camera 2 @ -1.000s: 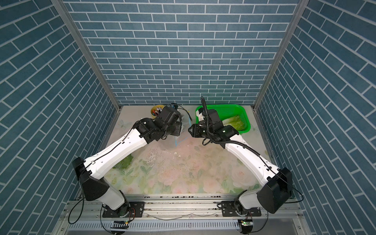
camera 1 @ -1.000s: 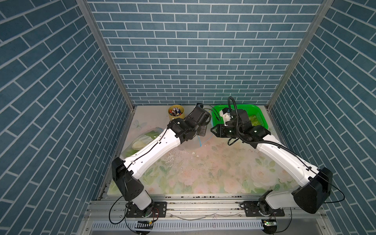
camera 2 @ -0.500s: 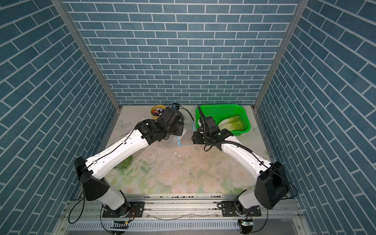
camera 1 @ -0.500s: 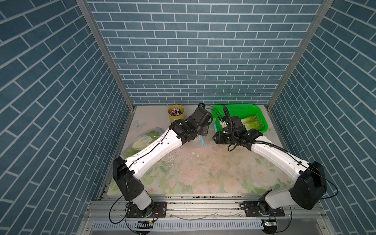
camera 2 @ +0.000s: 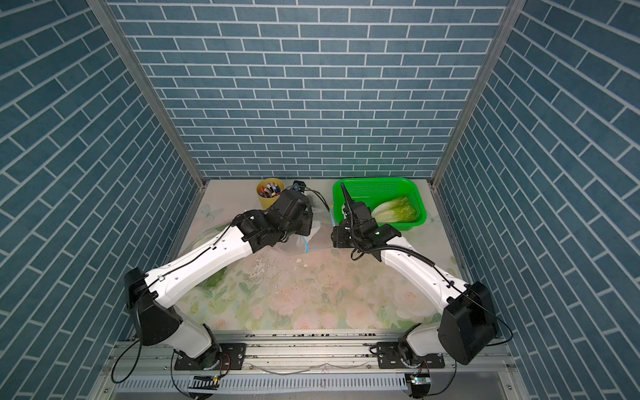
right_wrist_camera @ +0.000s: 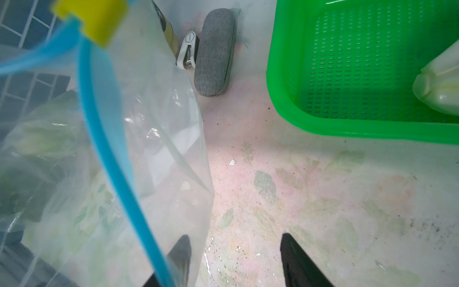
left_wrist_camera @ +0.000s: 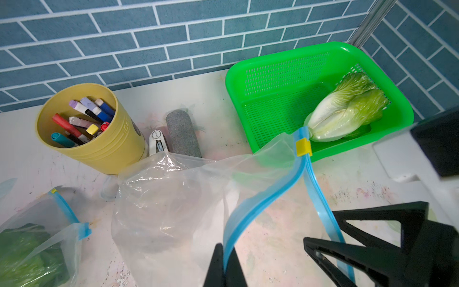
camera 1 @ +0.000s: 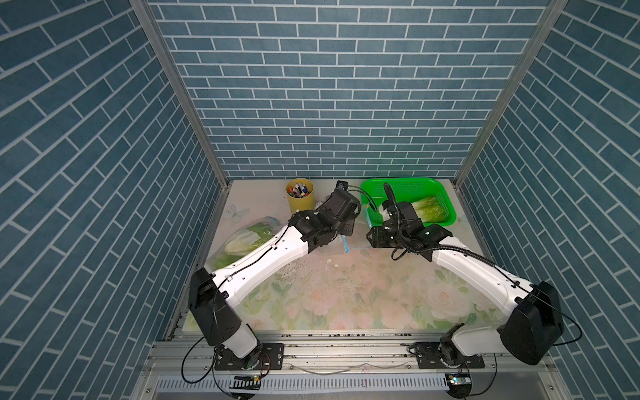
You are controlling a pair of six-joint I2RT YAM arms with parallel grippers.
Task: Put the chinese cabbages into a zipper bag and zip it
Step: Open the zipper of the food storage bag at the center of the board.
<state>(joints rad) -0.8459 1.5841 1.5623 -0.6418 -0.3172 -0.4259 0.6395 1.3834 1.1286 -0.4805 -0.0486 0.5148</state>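
One of the chinese cabbages lies in the green basket, seen in both top views. An empty clear zipper bag with a blue zip strip and yellow slider hangs above the table between the arms. My left gripper is shut on one side of the blue strip. My right gripper is open at the bag's mouth. One of its fingers shows through the bag's film, and the other is over bare table.
A second zip bag holding green cabbage lies at the left edge. A yellow cup of pens, a grey case and a small white tool stand by the back wall. Crumbs dot the flowered table.
My right gripper has drawn away from the basket towards the bag's mouth and its jaws have spread wider. The left gripper stays shut on the zip strip, almost still.
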